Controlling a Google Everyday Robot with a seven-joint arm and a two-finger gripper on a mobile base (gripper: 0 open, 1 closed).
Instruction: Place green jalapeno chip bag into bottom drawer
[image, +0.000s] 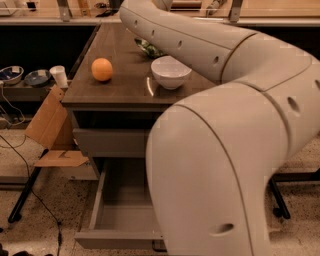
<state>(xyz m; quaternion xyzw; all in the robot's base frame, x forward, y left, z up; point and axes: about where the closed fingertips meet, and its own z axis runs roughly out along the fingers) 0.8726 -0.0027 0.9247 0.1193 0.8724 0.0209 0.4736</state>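
Observation:
The green jalapeno chip bag (146, 48) lies on the far part of the cabinet top, behind the white bowl (171, 71). Only a small green edge of it shows under my arm (200, 45). The bottom drawer (116, 239) is pulled open and looks empty, with its right part hidden by my arm's big near segment. My gripper is out of view: the arm reaches over the cabinet top and leaves the frame at the top edge above the bag.
An orange fruit (102, 69) sits at the left of the cabinet top (120, 90). The shallower upper drawer (107, 141) is shut. A cardboard flap (47, 125) leans by the cabinet's left side. A side shelf holds bowls (10, 75) and a cup (59, 76). Cables lie on the floor.

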